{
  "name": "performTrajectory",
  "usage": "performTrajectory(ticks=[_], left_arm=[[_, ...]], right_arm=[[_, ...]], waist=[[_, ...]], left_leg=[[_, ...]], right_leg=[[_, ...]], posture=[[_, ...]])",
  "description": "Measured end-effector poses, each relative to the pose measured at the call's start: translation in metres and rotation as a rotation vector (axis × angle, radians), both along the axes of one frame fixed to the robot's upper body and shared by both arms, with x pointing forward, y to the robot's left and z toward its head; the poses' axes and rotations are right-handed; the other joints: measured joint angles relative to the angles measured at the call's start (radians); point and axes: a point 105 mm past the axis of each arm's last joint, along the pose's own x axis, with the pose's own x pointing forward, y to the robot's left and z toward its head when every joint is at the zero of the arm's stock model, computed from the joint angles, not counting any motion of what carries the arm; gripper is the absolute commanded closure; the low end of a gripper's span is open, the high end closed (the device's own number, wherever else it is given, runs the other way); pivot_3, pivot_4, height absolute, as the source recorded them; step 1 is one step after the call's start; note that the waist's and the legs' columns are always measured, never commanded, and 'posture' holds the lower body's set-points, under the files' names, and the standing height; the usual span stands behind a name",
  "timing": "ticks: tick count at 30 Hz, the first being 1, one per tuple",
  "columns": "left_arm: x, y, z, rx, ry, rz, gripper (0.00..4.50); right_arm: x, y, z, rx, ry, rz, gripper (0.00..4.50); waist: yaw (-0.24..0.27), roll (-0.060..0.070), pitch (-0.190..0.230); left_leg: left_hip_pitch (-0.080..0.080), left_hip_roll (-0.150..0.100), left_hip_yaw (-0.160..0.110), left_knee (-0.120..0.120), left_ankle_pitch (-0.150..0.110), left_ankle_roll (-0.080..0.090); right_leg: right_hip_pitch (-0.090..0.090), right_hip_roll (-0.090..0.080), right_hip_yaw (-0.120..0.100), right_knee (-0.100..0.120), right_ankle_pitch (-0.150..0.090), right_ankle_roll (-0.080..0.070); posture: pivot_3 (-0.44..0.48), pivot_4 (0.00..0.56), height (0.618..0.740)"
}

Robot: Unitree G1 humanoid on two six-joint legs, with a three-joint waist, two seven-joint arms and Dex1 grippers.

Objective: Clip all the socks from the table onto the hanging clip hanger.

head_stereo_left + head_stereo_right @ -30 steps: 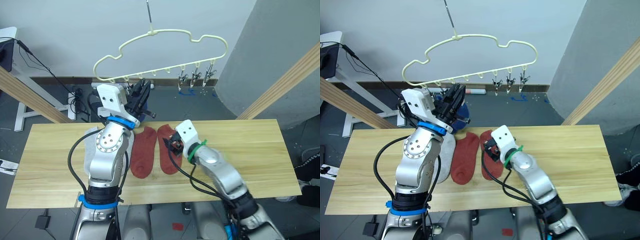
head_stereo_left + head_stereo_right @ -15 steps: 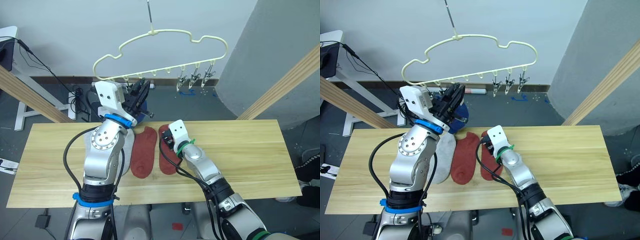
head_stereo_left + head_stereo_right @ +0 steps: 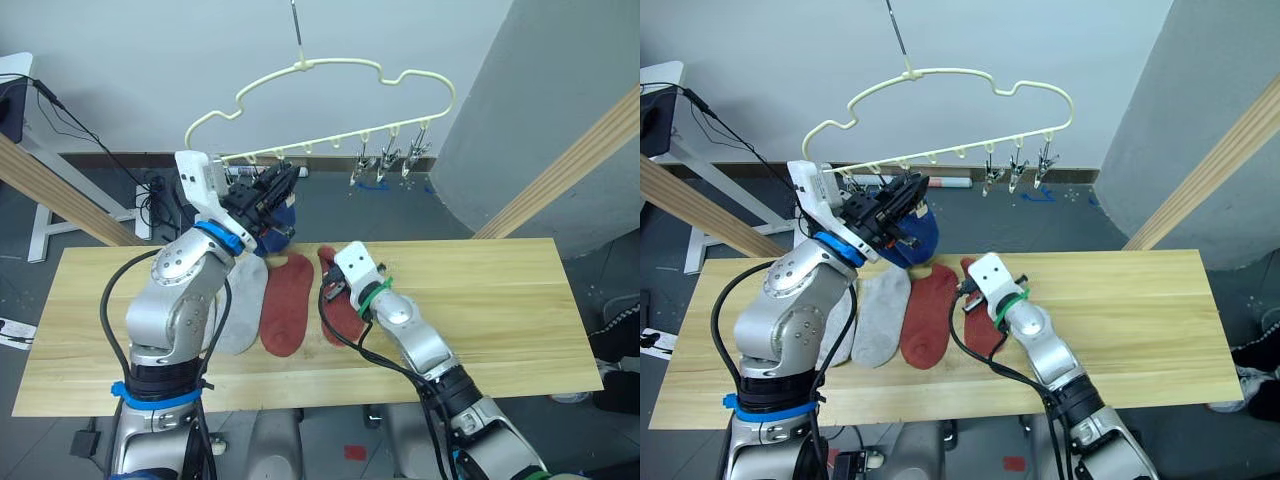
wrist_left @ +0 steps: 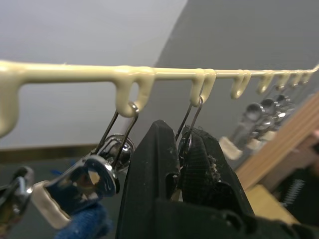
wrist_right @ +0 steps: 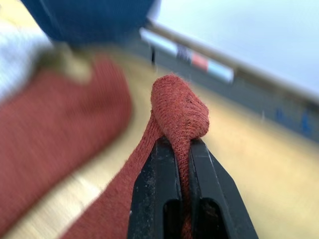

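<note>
Here the socks lie in a row near the middle of the table (image 3: 1140, 320): two light grey socks (image 3: 880, 315) on the left, a rust red sock (image 3: 928, 315) beside them, and a second rust red sock (image 3: 345, 310) to its right, mostly under the right arm. A blue sock (image 3: 912, 232) hangs at the far edge of the table, just below the left end of the clip hanger (image 3: 940, 85).

The right gripper (image 5: 180, 149) is clamped on the cuff end of the second rust red sock; in the right wrist view a fold of red knit bulges up between the two black fingers (image 5: 157, 179), pinched tight, with the rest of the sock trailing down to the wood.

The clip hanger, pale cream with a wavy outline, hangs by its metal hook above the far side of the table. Three metal clips (image 3: 1015, 172) dangle bunched together at its right end.

The left gripper (image 4: 182, 164) is raised to the hanger's lower bar near the left end. In the left wrist view its fingers are pressed together around the wire loop of a clip (image 4: 192, 119) hanging from one of the bar's small hooks. Just beside it another clip (image 4: 87, 179) hangs from the neighbouring hook, with blue fabric below it.
</note>
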Motion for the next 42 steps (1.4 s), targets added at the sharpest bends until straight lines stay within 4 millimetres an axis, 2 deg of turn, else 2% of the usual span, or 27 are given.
performTrajectory(ticks=[4, 14, 30, 42], left_arm=[[-0.002, 0.003, 0.004, -0.047, 0.066, -0.059, 4.28], [-0.004, -0.001, 0.008, -0.067, 0.124, -0.121, 4.28], [-0.003, 0.001, 0.008, -0.053, 0.128, -0.112, 4.28], [-0.003, 0.002, 0.006, -0.052, 0.134, -0.109, 4.28]], right_arm=[[-0.009, 0.01, 0.046, 0.007, -0.19, 0.107, 4.5], [-0.02, 0.031, 0.075, 0.003, -0.354, 0.217, 4.5], [-0.025, 0.034, 0.082, 0.0, -0.429, 0.236, 4.5], [-0.026, 0.031, 0.074, 0.029, -0.416, 0.211, 4.5]], waist=[[0.0, 0.0, 0.0], [0.001, 0.0, 0.0], [0.001, 0.0, 0.0], [0.002, 0.0, 0.0]], left_leg=[[0.0, 0.0, -0.001, 0.0, 0.0, 0.0], [0.0, 0.0, 0.0, 0.0, 0.0, -0.001], [0.0, 0.0, 0.0, 0.0, 0.001, -0.001], [0.0, 0.0, 0.0, 0.0, 0.001, -0.001]], right_leg=[[0.0, 0.0, 0.0, 0.0, 0.0, 0.0], [0.0, -0.001, -0.001, 0.0, 0.001, -0.002], [0.0, -0.001, -0.001, 0.0, 0.003, -0.005], [0.0, -0.003, -0.001, 0.0, 0.003, -0.005]], posture=[[-0.045, 0.409, 0.701], [-0.044, 0.404, 0.701], [-0.035, 0.397, 0.701], [-0.031, 0.393, 0.701]])
